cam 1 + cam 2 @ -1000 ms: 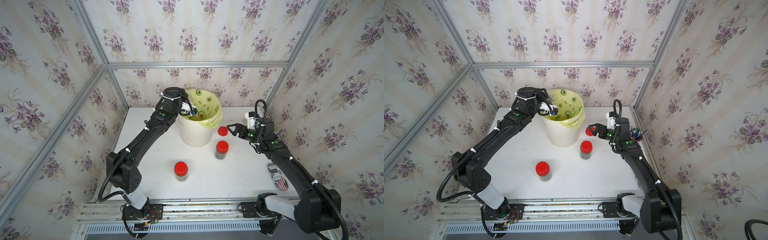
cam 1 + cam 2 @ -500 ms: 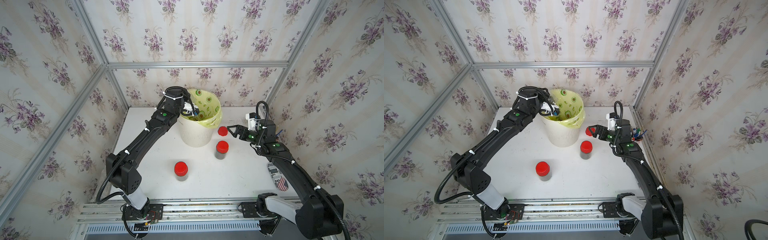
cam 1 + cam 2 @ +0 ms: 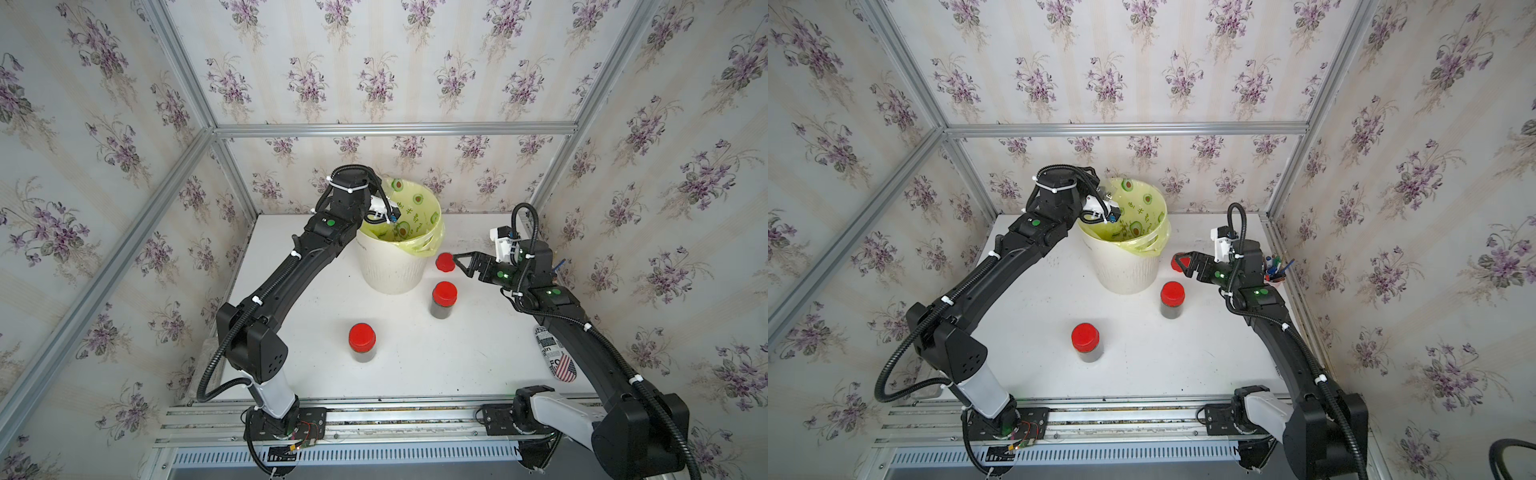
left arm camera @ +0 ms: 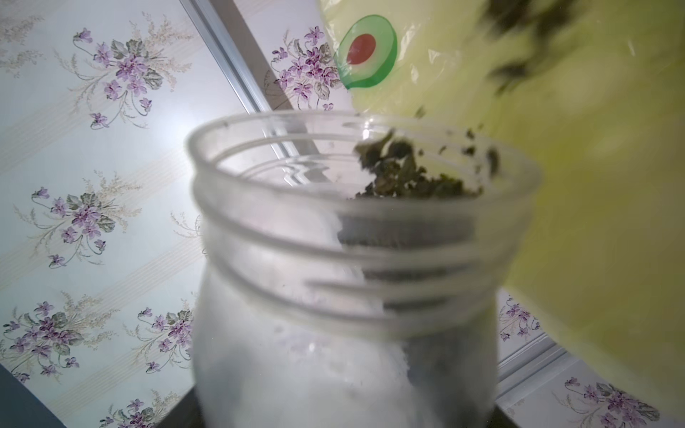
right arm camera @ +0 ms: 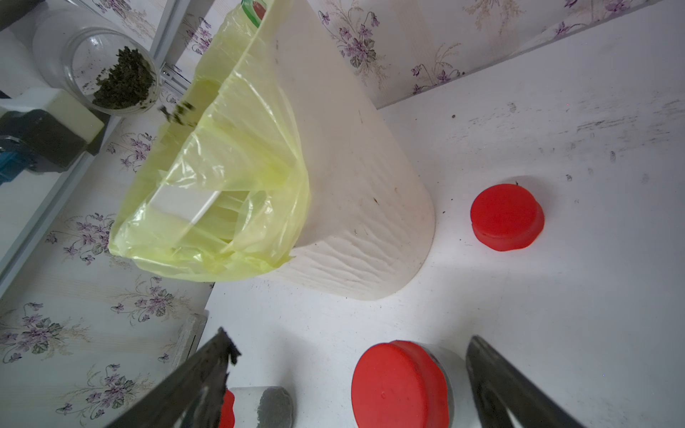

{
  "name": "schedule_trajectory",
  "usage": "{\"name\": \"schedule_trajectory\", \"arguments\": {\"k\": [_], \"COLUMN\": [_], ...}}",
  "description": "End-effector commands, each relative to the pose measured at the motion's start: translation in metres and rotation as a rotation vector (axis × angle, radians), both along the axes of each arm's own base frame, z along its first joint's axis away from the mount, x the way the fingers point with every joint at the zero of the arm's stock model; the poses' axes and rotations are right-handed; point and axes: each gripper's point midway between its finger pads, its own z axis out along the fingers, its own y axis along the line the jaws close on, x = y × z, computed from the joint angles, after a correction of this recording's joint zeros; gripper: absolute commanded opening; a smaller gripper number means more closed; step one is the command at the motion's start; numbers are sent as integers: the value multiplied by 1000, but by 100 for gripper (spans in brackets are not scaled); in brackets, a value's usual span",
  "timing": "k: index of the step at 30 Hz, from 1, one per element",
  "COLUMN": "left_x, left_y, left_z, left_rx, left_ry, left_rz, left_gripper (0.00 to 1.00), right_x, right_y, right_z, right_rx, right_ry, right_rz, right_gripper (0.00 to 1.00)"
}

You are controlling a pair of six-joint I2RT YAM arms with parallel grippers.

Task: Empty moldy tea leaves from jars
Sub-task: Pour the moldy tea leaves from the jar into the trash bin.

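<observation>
1 open jar (image 4: 333,259): clenched in L gripper (image 3: 384,214), tipped over bin (image 3: 390,270); moldy tea leaves (image 4: 411,174) at its mouth, some falling. 2 capped jars (image 3: 444,299) (image 3: 362,343): upright on table (image 3: 415,370). 1 loose cap (image 3: 445,262): beside bin. R gripper (image 3: 462,265): released, empty, nr loose cap.

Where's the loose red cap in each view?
Top view: cap right of the bin, by its base.
Top view: same spot, only partly visible.
Left wrist: not in it.
Right wrist: beside the bin's base.
Shared landmark: the bin with its yellow bag.
</observation>
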Motion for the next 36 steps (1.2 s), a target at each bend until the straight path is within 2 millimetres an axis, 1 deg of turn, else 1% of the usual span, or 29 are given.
{"name": "schedule_trajectory", "arguments": {"k": [1, 5, 7, 8, 12, 13, 15, 18, 19, 20, 23, 24, 26, 30, 31, 32, 36], "left_x": [1, 0, 0, -1, -1, -1, 0, -1, -1, -1, -1, -1, -1, -2, -2, -4, -6], "left_y": [-1, -4, -5, -5, -3, -4, -5, -9, -9, -9, -10, -9, -10, -15, -16, -16, -15], "left_z": [2, 19, 23, 21, -2, -4, 4, 26, 28, 26, 7, 4, 7, 27, 28, 26, 5], "left_rx": [244, 237, 237, 238, 257, 257, 253, 237, 236, 238, 253, 256, 256, 245, 247, 248, 262], "left_ry": [-28, -48, -54, -50, -1, 2, -8, -53, -56, -51, -9, -2, -6, -49, -51, -47, -7], "left_rz": [-46, -56, -58, -58, -58, -59, -60, -68, -69, -69, -73, -72, -71, -87, -91, -96, -95], "left_gripper": [51, 51, 51, 51, 51, 52, 52, 52, 52, 52, 53, 53, 53, 53, 53, 53, 53], "right_x": [-2, -3, -3, -2, -2, -2, -3, -3, -3, -4, -4, -4, -4, -3, -3, -3, -3], "right_y": [2, 4, 4, 5, 6, 6, 8, 7, 7, 7, 6, 7, 7, 8, 8, 8, 9], "right_z": [5, 4, 4, 3, 4, 4, 7, 8, 8, 8, 7, 8, 9, 10, 10, 10, 11], "right_rx": [8, 16, 17, 17, 25, 26, 35, 33, 32, 32, 32, 34, 36, 39, 41, 43, 47], "right_ry": [-19, -13, -13, -11, -11, -10, -12, -15, -15, -15, -15, -14, -17, -19, -18, -18, -19], "right_rz": [16, 22, 28, 31, 38, 38, 45, 39, 36, 37, 38, 39, 43, 43, 45, 44, 46], "right_gripper": [97, 97, 96, 96, 96, 96, 96, 96, 96, 96, 96, 96, 96, 96, 96, 96, 96]}}
